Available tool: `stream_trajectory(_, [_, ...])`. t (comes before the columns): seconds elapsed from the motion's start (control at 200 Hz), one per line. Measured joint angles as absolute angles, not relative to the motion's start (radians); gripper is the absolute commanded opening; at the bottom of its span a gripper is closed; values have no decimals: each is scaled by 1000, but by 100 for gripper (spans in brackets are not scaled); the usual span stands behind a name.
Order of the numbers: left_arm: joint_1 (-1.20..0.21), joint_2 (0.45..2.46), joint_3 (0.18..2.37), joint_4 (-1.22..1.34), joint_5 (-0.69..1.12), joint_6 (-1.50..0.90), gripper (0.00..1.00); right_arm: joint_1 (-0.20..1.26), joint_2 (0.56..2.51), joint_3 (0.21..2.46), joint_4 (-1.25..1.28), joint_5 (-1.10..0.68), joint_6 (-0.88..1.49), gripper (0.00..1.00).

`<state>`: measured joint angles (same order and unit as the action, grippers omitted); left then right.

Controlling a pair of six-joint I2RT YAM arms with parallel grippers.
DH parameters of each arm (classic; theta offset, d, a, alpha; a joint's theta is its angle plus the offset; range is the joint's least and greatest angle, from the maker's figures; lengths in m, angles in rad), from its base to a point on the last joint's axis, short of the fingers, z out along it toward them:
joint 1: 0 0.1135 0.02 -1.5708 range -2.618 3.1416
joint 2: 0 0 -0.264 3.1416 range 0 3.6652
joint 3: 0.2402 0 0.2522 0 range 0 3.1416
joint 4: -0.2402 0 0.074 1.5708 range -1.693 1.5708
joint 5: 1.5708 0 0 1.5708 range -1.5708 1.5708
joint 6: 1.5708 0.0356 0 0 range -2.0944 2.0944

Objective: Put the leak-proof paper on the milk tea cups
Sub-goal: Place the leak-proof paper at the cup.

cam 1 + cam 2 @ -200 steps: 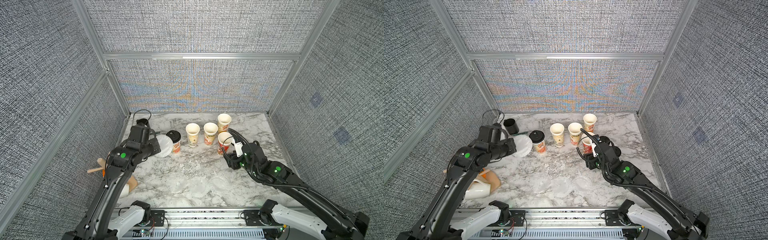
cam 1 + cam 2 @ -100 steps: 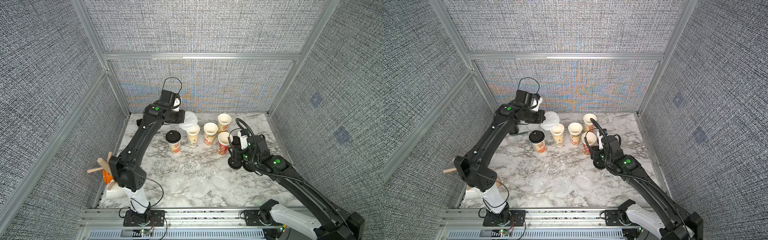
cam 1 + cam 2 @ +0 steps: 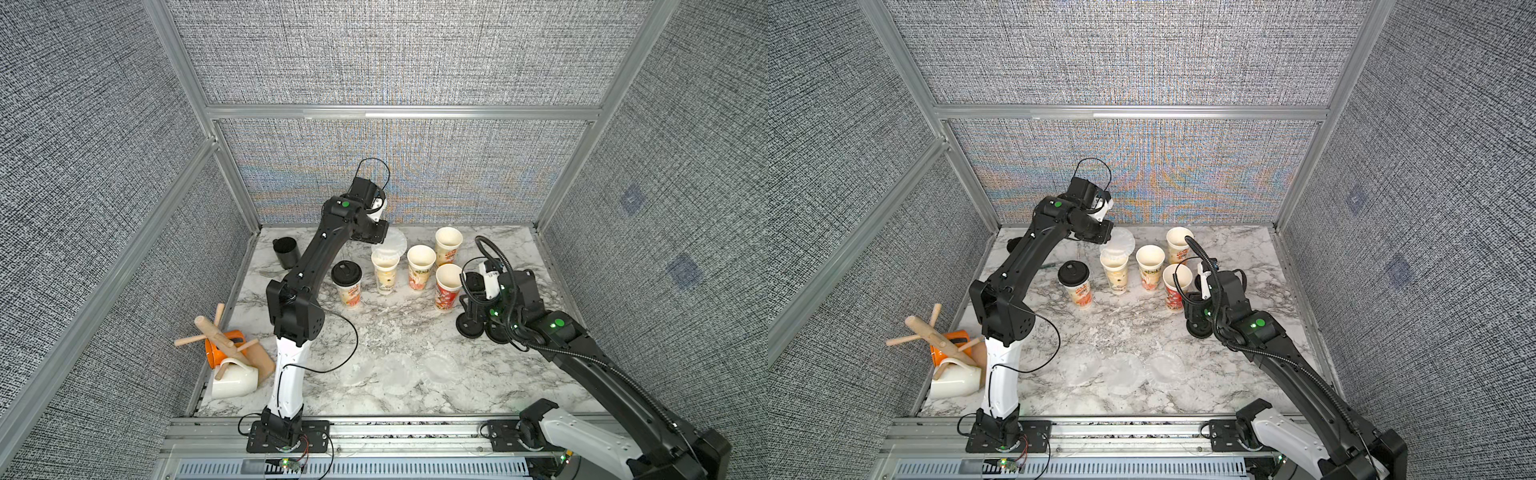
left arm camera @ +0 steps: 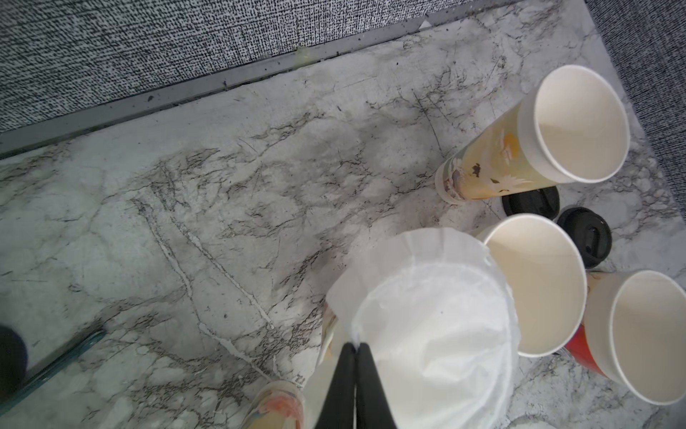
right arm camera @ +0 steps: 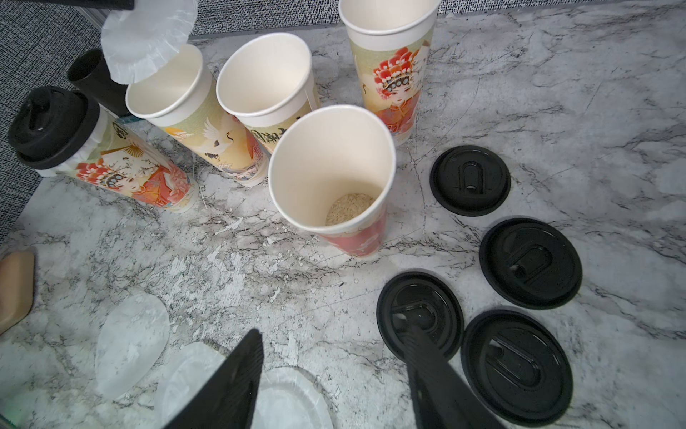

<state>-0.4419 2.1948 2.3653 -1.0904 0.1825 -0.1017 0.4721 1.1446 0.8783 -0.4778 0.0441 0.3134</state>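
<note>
**Paper (image 4: 427, 315): one sheet, over a cup (image 5: 167, 96)**

Held by its crinkled edge in my left gripper (image 4: 355, 347), jaws clamped on it. It hangs tilted just above the open cup next to the lidded cup (image 3: 346, 274). Handling: I would level it, centre it on the mouth, lower, then release. Right gripper (image 5: 334, 334): jaws apart, holding nothing.

Grey woven fabric panels (image 3: 395, 54) in aluminium framing (image 3: 399, 113) enclosed the white, grey-veined marble counter (image 3: 395, 332) at nine, twelve and three o'clock; a metal rail (image 3: 415, 428) ran along six o'clock.
</note>
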Motion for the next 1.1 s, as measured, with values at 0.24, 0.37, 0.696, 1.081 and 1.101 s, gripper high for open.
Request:
stream_trajectory(0.24, [-443,2202,2369,-1159,133,-67,0,472,1150,869,-480,35,313,63])
stream_trajectory(0.37, [-447,2213,2365,-1160,130,-58,0,471,1151,869,-482,25,310,64])
stream_trajectory(0.696, [-453,2221,2356,-1154,130,-56,0,471,1155,869,-482,21,310,64])
stream_trajectory(1.081, [-454,2221,2352,-1156,106,-52,11,471,1166,870,-482,18,306,64])
stream_trajectory(1.101, [-454,2221,2352,-1156,105,-52,14,471,1167,870,-482,18,306,64])
